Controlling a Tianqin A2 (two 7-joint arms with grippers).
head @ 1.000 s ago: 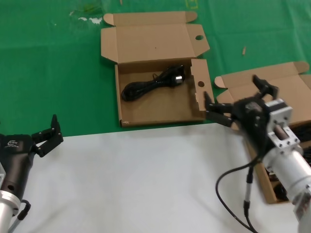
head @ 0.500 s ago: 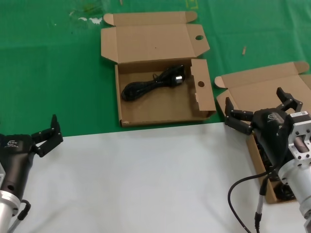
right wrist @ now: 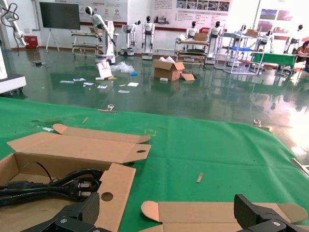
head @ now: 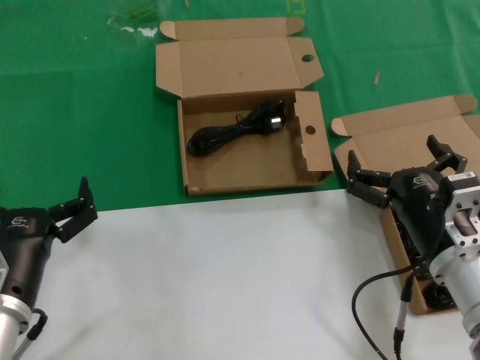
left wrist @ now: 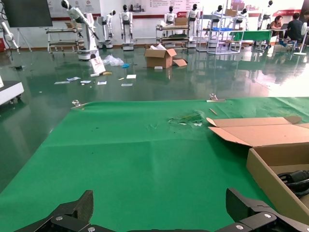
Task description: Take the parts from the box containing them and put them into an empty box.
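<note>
The box with round-holed flaps (head: 244, 169) lies open at the middle back with one coiled black cable (head: 236, 129) inside; the right wrist view shows that cable (right wrist: 48, 186) and a holed flap (right wrist: 111, 188). The plain-flapped box (head: 397, 135) sits at the right, its black cables (head: 437, 298) mostly hidden behind my right arm. My right gripper (head: 401, 166) hangs open over that box's far left corner, holding nothing; its lid (right wrist: 217, 212) shows between the fingers. Parked at the front left, my left gripper (head: 71, 210) is open and empty.
A white sheet (head: 225, 277) covers the near half of the table and green cloth (head: 75, 112) the far half. Both lids fold back flat. A black cord (head: 367, 300) loops down from my right arm. Small scraps (head: 377, 77) lie on the cloth.
A second ago my right gripper was beside the holed box's right flap; it has swung right to over the plain-flapped box and then stayed still. The left arm has not moved.
</note>
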